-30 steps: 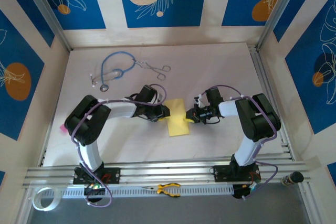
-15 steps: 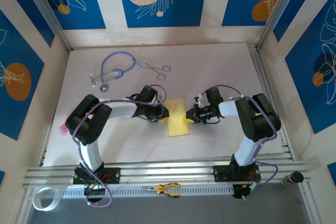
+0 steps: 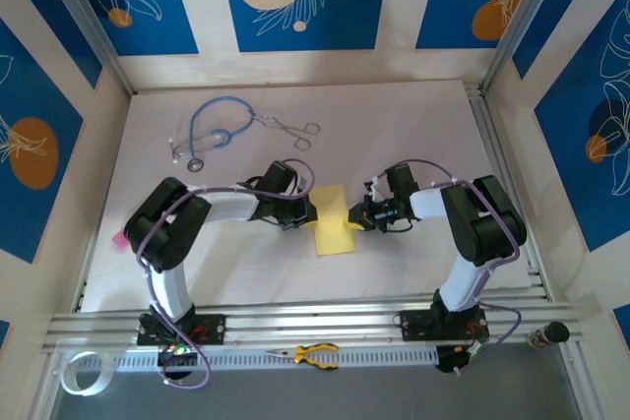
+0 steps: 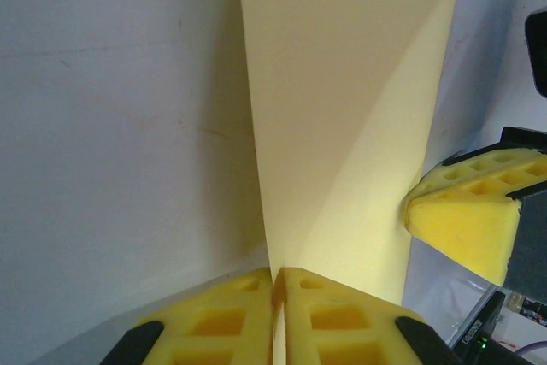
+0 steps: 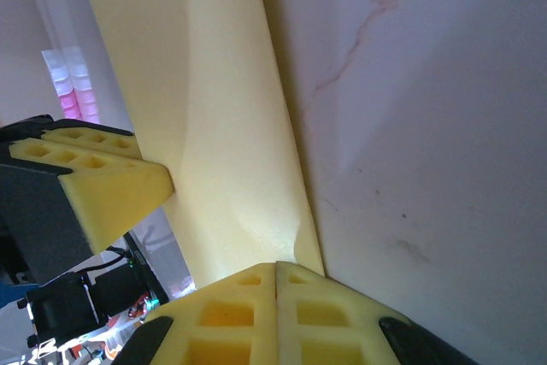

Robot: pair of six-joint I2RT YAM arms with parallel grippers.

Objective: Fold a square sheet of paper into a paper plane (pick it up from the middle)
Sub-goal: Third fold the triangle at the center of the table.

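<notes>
The pale-yellow sheet of paper [image 3: 333, 220] lies on the white table between my two arms as a narrow rectangle, its long side running away from me. My left gripper [image 3: 311, 214] is shut on its left edge. In the left wrist view the left gripper [image 4: 277, 275] pinches the paper [image 4: 342, 108], which rises from the jaws with a diagonal crease. My right gripper [image 3: 352, 223] is shut on the opposite edge. In the right wrist view the right gripper [image 5: 275, 267] pinches the paper [image 5: 214, 126], which bulges slightly just above it.
A blue stethoscope [image 3: 212, 130] and metal forceps [image 3: 295, 128] lie at the back left of the table. Yellow-handled pliers [image 3: 315, 353] rest on the front rail and a tape roll [image 3: 79, 373] sits at the front left. A small pink object [image 3: 119, 239] is by the left wall.
My left gripper has closed onto the paper's left edge. The right gripper and the paper have stayed in place.
</notes>
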